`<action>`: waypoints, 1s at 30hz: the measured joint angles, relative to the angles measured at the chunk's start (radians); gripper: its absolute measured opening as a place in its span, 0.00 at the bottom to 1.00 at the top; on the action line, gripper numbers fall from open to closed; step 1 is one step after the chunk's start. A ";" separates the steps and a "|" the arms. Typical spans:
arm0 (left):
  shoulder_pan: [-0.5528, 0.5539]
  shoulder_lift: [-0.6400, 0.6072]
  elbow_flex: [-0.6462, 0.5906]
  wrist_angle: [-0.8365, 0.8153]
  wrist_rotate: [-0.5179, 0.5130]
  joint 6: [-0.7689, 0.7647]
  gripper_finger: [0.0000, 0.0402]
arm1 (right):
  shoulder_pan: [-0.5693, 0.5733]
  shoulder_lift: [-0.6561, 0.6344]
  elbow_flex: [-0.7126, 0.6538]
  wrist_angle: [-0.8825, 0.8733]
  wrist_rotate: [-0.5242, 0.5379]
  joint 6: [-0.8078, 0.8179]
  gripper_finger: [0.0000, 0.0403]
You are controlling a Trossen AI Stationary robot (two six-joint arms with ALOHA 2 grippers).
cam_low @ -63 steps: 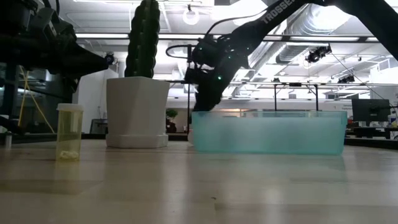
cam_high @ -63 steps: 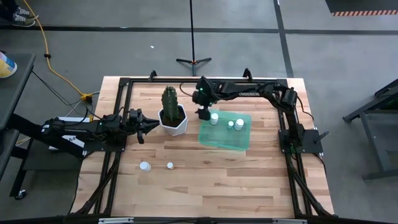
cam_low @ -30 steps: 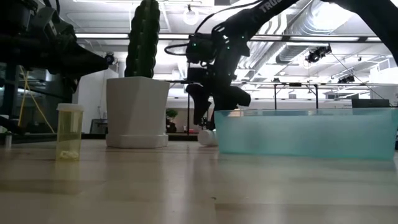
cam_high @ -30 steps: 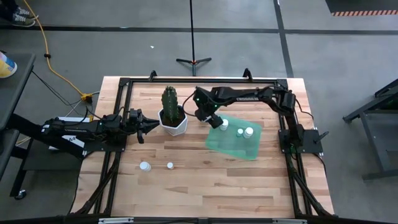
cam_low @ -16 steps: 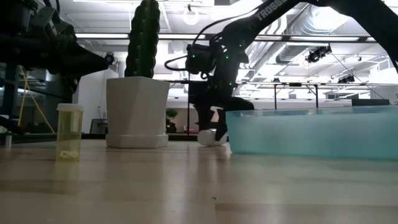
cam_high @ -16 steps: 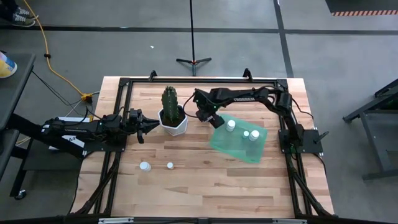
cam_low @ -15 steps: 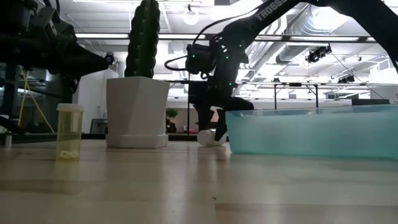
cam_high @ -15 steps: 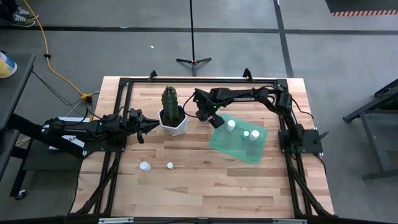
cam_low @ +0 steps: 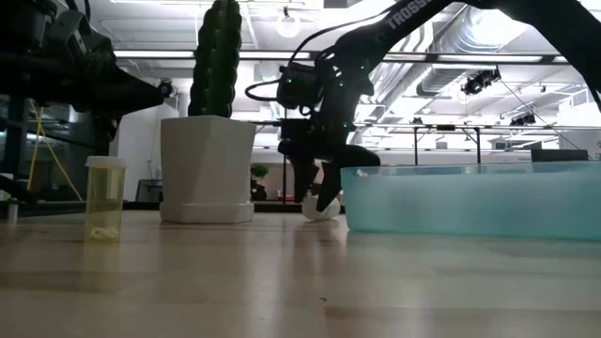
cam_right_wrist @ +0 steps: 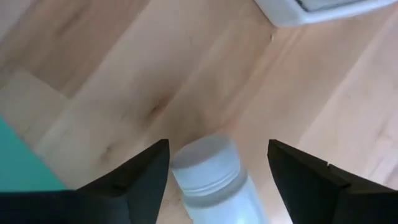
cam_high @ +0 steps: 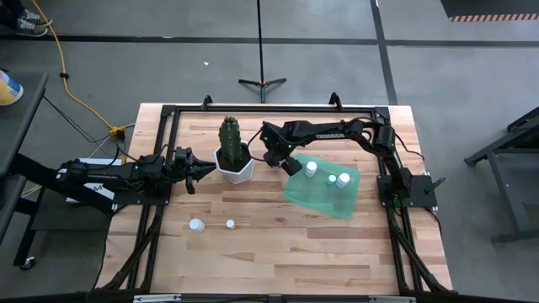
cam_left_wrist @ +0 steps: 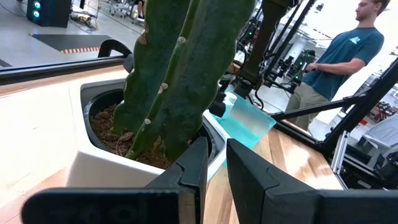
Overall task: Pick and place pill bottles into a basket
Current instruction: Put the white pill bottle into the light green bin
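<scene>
Your right tool (cam_right_wrist: 214,180) straddles a lying pill bottle (cam_right_wrist: 214,177), fingers wide, between cactus pot (cam_high: 236,164) and basket (cam_high: 324,198); left tool (cam_high: 205,170), fingers narrow, waits beside the pot.

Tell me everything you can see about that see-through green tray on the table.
The basket is a shallow rectangular tray of translucent teal-green plastic with low walls. It lies flat on the wooden table, turned askew to the table's edges, toward the right arm's side, beside the white cactus pot. Three small white pill bottles stand inside it. The right gripper is low beside its near corner; whether it touches the tray cannot be told.
</scene>
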 joint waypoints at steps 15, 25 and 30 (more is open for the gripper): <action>0.000 0.000 0.000 0.000 0.000 0.001 0.24 | 0.003 0.003 0.078 -0.125 0.068 0.089 0.63; 0.000 0.000 0.000 0.000 0.000 0.001 0.24 | 0.000 0.049 0.080 -0.122 0.094 0.132 0.62; 0.000 0.000 0.000 0.000 0.000 -0.001 0.24 | -0.002 0.054 0.080 -0.117 0.097 0.172 0.59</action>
